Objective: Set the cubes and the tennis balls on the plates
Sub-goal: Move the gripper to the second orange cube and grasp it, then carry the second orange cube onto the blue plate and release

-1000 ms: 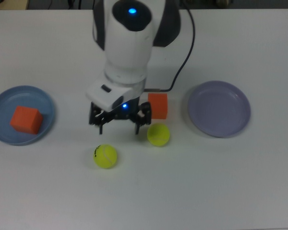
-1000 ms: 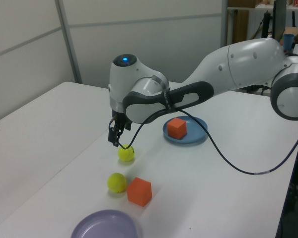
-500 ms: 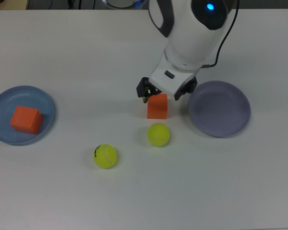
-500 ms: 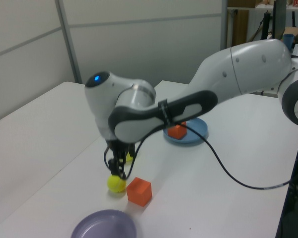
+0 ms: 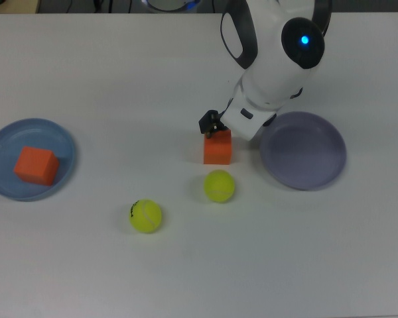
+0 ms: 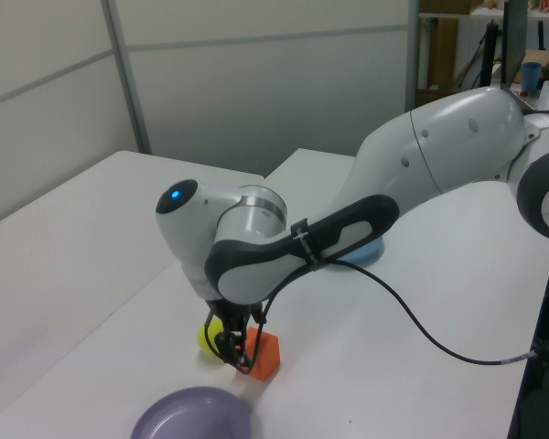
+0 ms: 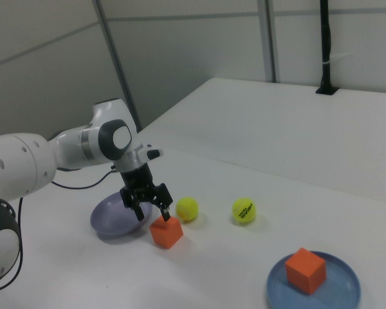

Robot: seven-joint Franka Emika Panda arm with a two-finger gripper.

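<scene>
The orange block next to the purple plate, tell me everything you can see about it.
The plain matte orange cube with sharp edges sits flat on the white table, not on either plate. In the top view it lies just left of the empty lavender plate, apart from its rim, with a yellow-green tennis ball close below it. The black two-finger gripper hangs open right over it, fingertips straddling its top; whether they touch it cannot be told.
</scene>
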